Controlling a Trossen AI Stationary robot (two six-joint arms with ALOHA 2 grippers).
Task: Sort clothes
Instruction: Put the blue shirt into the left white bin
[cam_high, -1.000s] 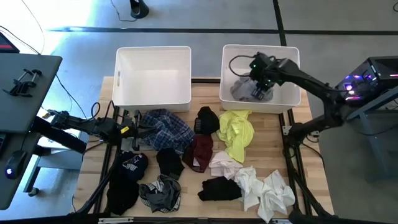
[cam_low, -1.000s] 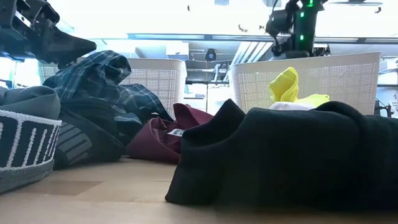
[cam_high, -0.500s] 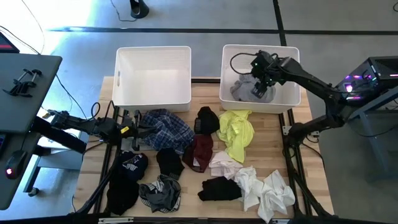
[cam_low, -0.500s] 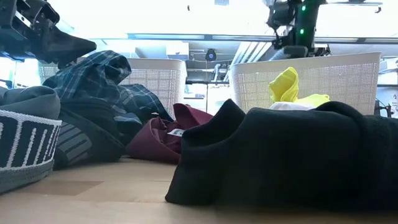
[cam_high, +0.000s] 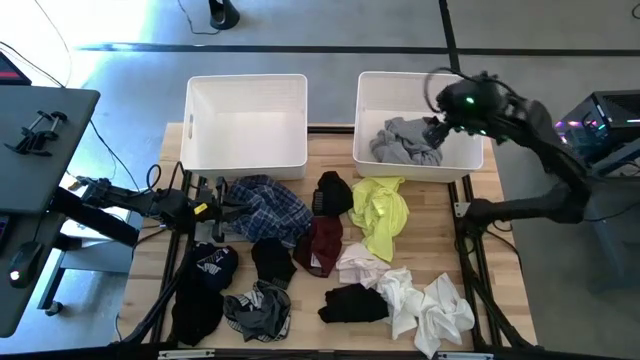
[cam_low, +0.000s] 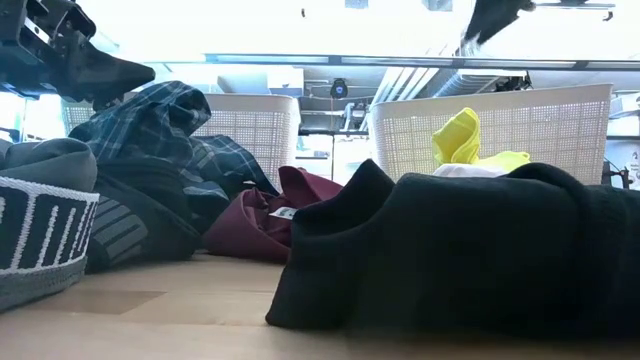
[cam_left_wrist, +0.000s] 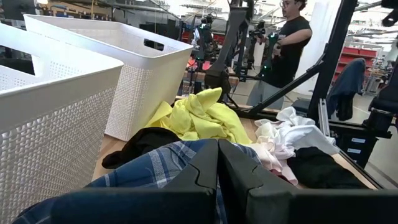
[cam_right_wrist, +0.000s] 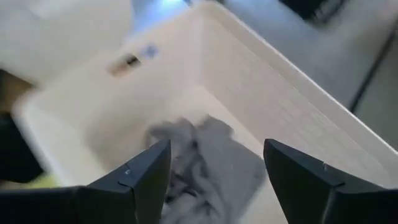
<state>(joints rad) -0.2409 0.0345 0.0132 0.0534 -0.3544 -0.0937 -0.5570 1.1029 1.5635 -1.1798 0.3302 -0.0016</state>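
Note:
A grey garment (cam_high: 405, 142) lies crumpled on the floor of the right white bin (cam_high: 372, 90). My right gripper (cam_right_wrist: 216, 149) hangs open above it, near the bin's right wall, with nothing between its fingers. The left white bin (cam_high: 245, 80) shows no clothes. The other clothes lie on the wooden table: blue plaid (cam_high: 268, 208), neon yellow (cam_high: 382, 212), maroon (cam_high: 322, 243), white (cam_high: 430, 308) and several black pieces (cam_high: 355, 303). My left gripper (cam_high: 225, 208) is shut at the plaid garment's left edge (cam_left_wrist: 155, 168). My left gripper's shut fingertips (cam_left_wrist: 217, 149) stand level at the left edge of the blue plaid garment, pointing toward the table's right. Whether they touch the cloth I cannot tell.
Both bins stand side by side at the table's far edge. Clothes cover the table's middle and near part; bare wood (cam_high: 440, 230) shows at the right, below the right bin. A person (cam_left_wrist: 283, 43) stands in the room beyond the table.
My right gripper has opened and let go of the grey garment, which now lies loose on the right bin's floor. The gripper has then gone up and toward the table's right edge.

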